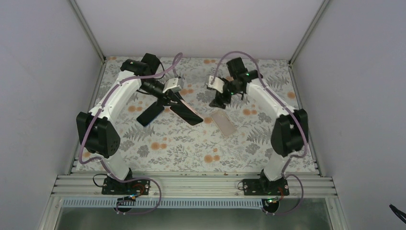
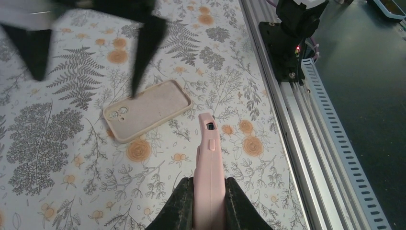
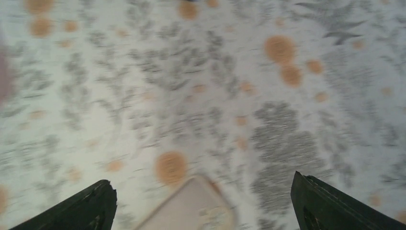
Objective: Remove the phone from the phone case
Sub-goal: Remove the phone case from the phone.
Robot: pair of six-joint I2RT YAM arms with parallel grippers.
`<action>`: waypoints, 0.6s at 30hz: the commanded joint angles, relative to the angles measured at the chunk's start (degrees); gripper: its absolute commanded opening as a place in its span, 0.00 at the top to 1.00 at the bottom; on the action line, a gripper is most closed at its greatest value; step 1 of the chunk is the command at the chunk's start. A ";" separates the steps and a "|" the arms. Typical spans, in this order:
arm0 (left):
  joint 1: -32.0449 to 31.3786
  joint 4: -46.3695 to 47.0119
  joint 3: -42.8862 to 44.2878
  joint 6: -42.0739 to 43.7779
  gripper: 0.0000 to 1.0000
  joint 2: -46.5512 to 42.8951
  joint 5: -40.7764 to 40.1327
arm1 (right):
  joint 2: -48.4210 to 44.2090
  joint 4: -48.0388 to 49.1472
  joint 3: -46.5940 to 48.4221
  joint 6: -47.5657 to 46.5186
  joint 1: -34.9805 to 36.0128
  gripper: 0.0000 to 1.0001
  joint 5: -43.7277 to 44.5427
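Both arms extended far. Left gripper (image 2: 208, 188) clamped on pink phone (image 2: 209, 153); right gripper (image 3: 203, 196) jaws wide apart.

right wrist: blurred all over | phone case (image 3: 191, 208): blurred, cropped by bottom edge | phone (image 2: 208, 158) in left wrist view: lower end cropped, sides covered by left fingers (image 2: 178, 208)

Even bright light, soft shadows; right wrist view motion-blurred throughout.

Case (image 1: 224, 122) flat on table (image 1: 191, 148), phone (image 1: 187, 113) just left, in L fingers (image 2: 179, 206)
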 commanded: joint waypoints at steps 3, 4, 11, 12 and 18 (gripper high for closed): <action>0.20 -0.46 2.75 0.71 0.98 0.36 4.24 | -12.74 -0.95 -11.30 0.80 1.47 0.07 -11.17; 0.25 -0.45 2.86 0.64 0.98 0.60 4.20 | -13.30 -0.91 -12.17 1.19 2.09 0.07 -11.54; 0.20 -0.44 2.95 0.18 0.98 1.08 4.45 | -13.26 2.03 -14.33 4.19 5.30 0.09 -11.72; 0.21 -0.44 2.89 0.13 0.98 1.04 4.46 | -13.02 2.79 -14.48 4.67 5.50 0.09 -11.24; 0.22 -0.44 2.92 -0.10 0.98 0.70 4.55 | -11.97 5.18 -14.50 5.95 5.61 0.12 -9.77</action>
